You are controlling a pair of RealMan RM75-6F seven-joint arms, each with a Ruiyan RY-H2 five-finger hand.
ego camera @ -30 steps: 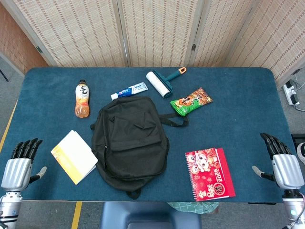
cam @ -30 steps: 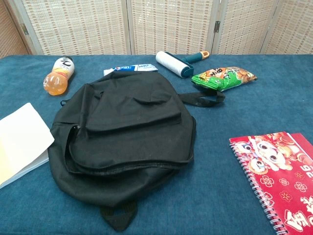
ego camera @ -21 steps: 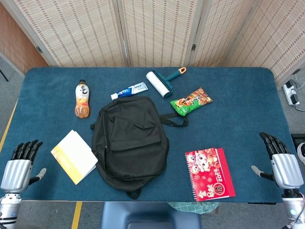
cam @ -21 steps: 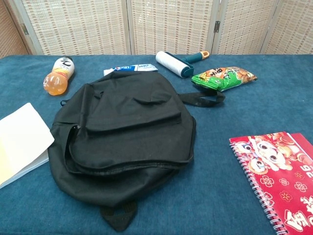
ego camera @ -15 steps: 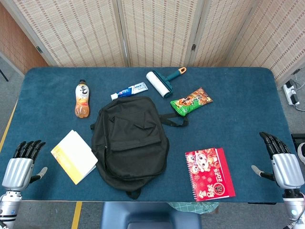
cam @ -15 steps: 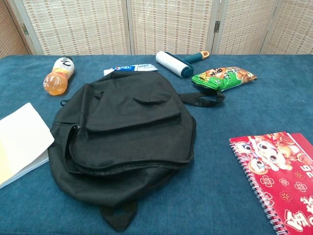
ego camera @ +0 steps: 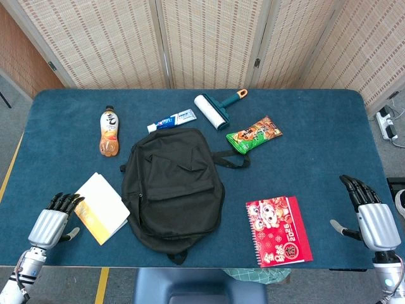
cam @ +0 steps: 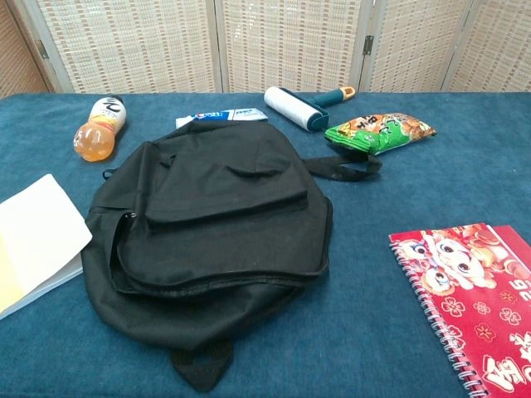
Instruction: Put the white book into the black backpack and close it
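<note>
We find the white book (ego camera: 99, 207) flat on the blue table (ego camera: 316, 133), just left of the black backpack (ego camera: 174, 187), its long axis running diagonally from near-right to far-left. Our left hand (ego camera: 50, 225) sits just beside its near-left edge, empty with fingers apart, and is clearly the nearer one. Our right hand (ego camera: 370, 218), also empty and spread, waits well apart at the right edge, before woven screens (ego camera: 209, 41)

Bright even light, soft shadows, pics sharp
</note>
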